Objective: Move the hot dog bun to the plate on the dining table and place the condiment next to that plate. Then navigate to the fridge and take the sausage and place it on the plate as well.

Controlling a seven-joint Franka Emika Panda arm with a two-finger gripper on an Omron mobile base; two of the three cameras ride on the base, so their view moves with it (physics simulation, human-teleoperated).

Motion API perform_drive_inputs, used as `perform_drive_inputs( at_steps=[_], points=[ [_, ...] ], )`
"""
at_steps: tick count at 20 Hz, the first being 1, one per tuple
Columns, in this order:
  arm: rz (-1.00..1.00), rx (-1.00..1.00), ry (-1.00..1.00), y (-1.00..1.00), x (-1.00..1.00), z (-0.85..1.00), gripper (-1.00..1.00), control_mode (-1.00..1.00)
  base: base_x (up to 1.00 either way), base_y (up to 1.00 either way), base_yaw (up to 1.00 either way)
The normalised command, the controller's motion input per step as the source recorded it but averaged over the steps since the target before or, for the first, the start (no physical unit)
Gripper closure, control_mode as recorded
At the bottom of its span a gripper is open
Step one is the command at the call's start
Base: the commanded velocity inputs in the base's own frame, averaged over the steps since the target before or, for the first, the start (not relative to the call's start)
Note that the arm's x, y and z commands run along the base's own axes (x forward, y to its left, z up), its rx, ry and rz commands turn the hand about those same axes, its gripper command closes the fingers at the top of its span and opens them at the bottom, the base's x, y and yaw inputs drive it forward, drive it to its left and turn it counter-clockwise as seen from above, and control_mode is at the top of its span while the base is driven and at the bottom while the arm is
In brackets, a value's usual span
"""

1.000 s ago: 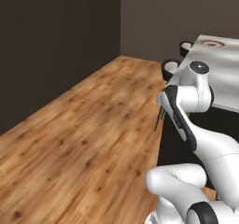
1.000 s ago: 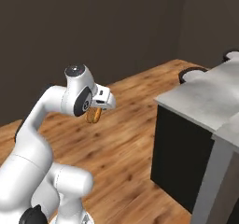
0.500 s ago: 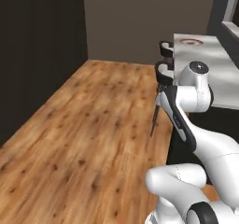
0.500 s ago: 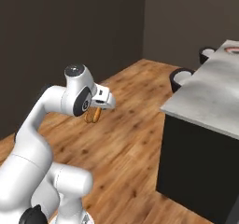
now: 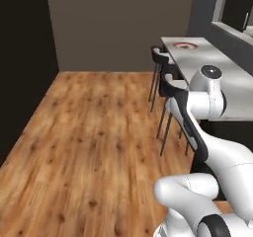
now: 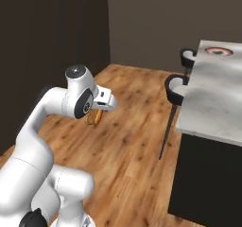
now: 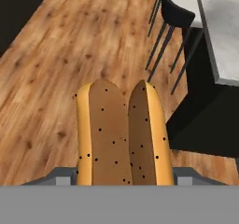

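Left base view: the plate (image 5: 186, 45) sits near the far end of the dining table (image 5: 232, 83). Right base view: the gripper (image 6: 95, 118) apparently clasps the bun (image 6: 94, 117) above the floor (image 6: 127, 141). Hand view: the bun (image 7: 120, 134) sits between the fingertips, beside a stool (image 7: 179, 13).

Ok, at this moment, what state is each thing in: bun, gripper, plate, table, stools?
Bun: held in the gripper, off the floor, slit facing the hand camera.
Gripper: shut on the bun, carried over the wood floor.
Plate: on the table's far end, nothing on it.
Table: bare near end.
Stools: upright beside the table.
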Motion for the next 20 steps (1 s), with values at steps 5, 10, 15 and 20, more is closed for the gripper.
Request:
perform_drive_inputs(
  at_steps=[5, 10, 15, 20],
  points=[
    [0.00, 0.00, 0.00, 0.00, 0.00, 0.00, 1.00, 1.00, 1.00, 0.83, -0.39],
    [0.00, 0.00, 0.00, 0.00, 0.00, 0.00, 1.00, 1.00, 1.00, 0.84, -0.38],
    [0.00, 0.00, 0.00, 0.00, 0.00, 0.00, 1.00, 1.00, 0.99, 0.83, -0.39],
    [0.00, 0.00, 0.00, 0.00, 0.00, 0.00, 1.00, 1.00, 1.00, 0.82, -0.38]
  ],
)
